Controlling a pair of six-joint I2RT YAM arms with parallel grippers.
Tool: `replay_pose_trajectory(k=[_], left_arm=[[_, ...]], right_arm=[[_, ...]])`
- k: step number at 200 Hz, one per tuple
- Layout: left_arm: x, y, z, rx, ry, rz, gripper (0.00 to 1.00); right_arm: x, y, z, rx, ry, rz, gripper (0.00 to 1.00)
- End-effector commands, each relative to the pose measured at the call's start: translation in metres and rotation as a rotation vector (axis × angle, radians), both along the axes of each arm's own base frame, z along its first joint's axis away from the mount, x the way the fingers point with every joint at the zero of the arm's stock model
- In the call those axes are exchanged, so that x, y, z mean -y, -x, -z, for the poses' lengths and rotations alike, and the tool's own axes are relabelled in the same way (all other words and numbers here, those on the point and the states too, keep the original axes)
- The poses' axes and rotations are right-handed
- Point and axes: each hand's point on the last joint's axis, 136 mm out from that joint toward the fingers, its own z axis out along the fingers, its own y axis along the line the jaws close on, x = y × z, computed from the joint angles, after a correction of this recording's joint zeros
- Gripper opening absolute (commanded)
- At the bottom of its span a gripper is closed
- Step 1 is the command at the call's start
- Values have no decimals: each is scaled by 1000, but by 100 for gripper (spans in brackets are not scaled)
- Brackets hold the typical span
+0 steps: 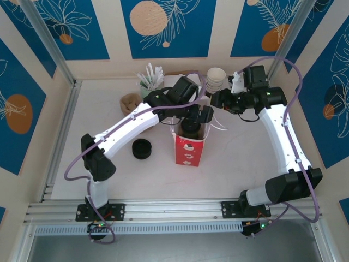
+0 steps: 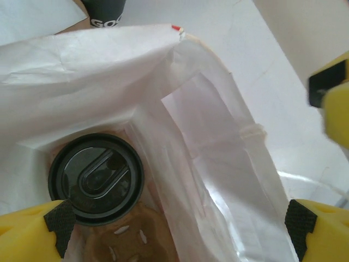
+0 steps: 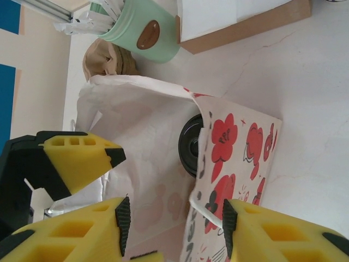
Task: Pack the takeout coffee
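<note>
Dark paper cup with round black plastic lid (image 2: 95, 177) sits inside the red-flowered paper bag (image 1: 190, 152) mid-surface (image 1: 245, 158). The left pincer (image 2: 180, 224) hangs released above. The right pincer (image 3: 172, 218) is unclenched astride its rim, apparently keeping it open.

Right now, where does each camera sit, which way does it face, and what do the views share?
Top camera: above and behind the arms, facing down on the table; left arm, right arm and both bases show.
Left wrist camera: above the bag, facing down into it at the coffee; the left gripper's fingers show.
Right wrist camera: beside the bag, facing past it toward the green cup; the right gripper's fingers show.
Shared: all three see the bag; top and left wrist both see the coffee inside.
</note>
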Motion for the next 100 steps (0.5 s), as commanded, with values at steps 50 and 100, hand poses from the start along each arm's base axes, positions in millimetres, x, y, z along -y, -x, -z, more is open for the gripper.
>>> replay_pose_trajectory(k=[50,100], left_arm=[[-67,-9,-125,172,157,-141,100],[-133,-33,-143,233,133,-286,100]], right_arm=[[-10,5,8,-13,32,-23,54],[-13,3,24,-23,111,-37,56]])
